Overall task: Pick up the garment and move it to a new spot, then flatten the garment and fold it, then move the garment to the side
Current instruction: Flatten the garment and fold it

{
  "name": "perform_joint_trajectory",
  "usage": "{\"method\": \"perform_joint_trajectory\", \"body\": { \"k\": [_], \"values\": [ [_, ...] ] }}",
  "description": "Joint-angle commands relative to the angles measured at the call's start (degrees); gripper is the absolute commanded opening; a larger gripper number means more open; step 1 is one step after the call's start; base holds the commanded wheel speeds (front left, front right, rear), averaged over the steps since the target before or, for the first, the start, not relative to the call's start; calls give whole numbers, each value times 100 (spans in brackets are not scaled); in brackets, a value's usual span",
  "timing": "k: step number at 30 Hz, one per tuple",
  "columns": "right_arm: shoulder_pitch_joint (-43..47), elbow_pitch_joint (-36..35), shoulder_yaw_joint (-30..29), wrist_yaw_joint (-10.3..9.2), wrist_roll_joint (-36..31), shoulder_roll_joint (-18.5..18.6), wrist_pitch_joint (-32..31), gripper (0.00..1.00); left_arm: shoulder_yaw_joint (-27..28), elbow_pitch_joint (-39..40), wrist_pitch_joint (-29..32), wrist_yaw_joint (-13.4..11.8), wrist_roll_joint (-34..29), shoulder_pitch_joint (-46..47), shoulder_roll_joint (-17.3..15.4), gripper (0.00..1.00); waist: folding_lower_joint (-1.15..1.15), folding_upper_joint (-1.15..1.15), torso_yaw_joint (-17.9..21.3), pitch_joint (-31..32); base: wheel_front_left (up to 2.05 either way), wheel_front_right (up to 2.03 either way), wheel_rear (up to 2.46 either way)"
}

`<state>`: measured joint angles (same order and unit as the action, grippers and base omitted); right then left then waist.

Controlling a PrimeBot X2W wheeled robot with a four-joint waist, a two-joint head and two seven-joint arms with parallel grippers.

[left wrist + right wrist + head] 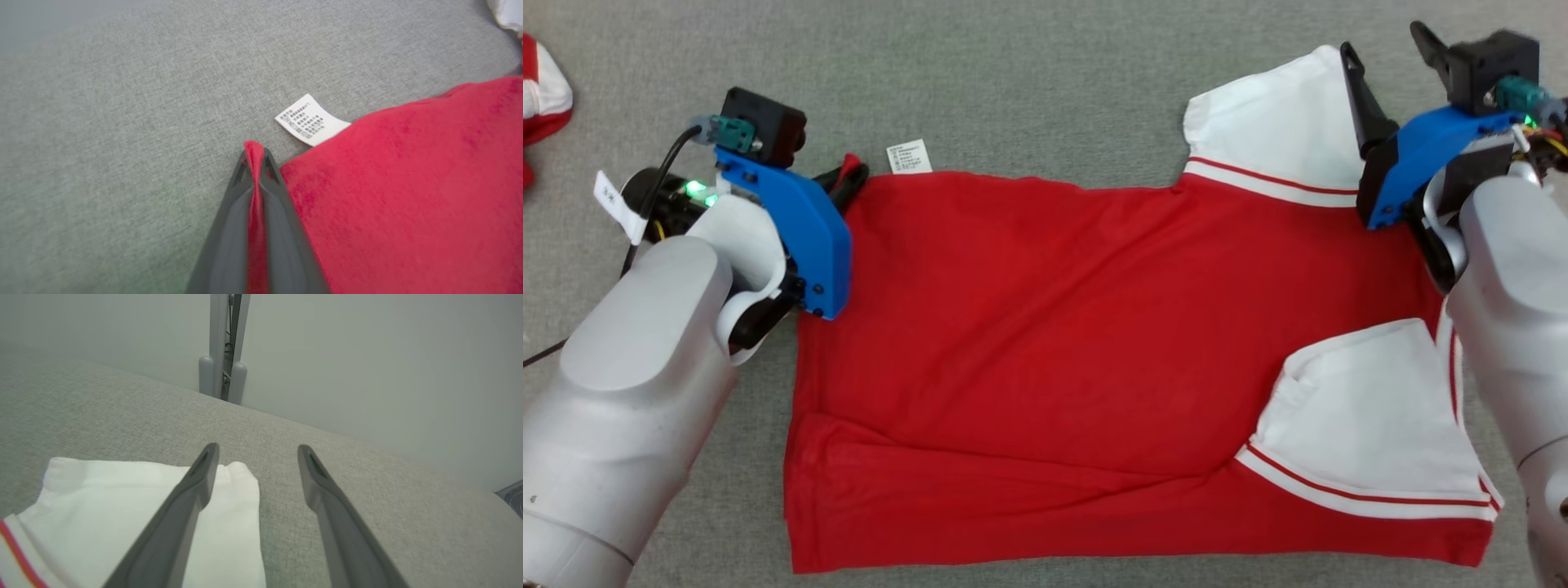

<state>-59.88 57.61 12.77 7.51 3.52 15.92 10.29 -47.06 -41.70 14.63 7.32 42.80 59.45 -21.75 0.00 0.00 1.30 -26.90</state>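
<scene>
1. Where it lies spread across the grey, coarse-woven table (1045, 73), the garment (1029, 343) is a soft red jersey shirt. It is flat apart from shallow diagonal creases and a folded ridge along its near edge.
2. Its sleeves are white with thin red stripes at the seams. The far sleeve (1274, 114) lies flat and points outward, and the near sleeve (1364, 416) is folded in over the red body.
3. A small white printed care label (908, 156) pokes out from the far edge, near the left corner.
4. The left tool (849, 181) is clamped on that far left corner, low at the table, with a strip of red cloth pinched between its dark tapered fingers.
5. The right tool (1382, 39) has its jaws wide apart and grips nothing. One finger is over the far sleeve's outer edge and the other over bare table.
6. Both pale, rounded forearms reach in from the near corners and carry blue plastic brackets at the wrists.
</scene>
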Motion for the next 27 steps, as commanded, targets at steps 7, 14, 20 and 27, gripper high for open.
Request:
{"method": "perform_joint_trajectory", "body": {
  "k": [7,14,20,27],
  "values": [
    [-647,599,467,-4,322,235,-858,100,-132,195,-211,24,-63,239,137,0,0,0,-340,-379,0,0,0],
    [-739,890,845,-3,718,357,-1425,100,-200,236,-329,17,-93,254,199,0,0,0,-441,-450,0,0,0],
    [-609,821,1208,-4,1291,399,-1766,0,-177,231,-464,-16,-53,173,178,0,0,0,-427,-390,0,0,0],
    [-593,510,1378,-4,1570,637,-990,0,-79,207,-700,-65,60,-14,137,0,0,0,-335,-177,0,0,0]
  ]
}}
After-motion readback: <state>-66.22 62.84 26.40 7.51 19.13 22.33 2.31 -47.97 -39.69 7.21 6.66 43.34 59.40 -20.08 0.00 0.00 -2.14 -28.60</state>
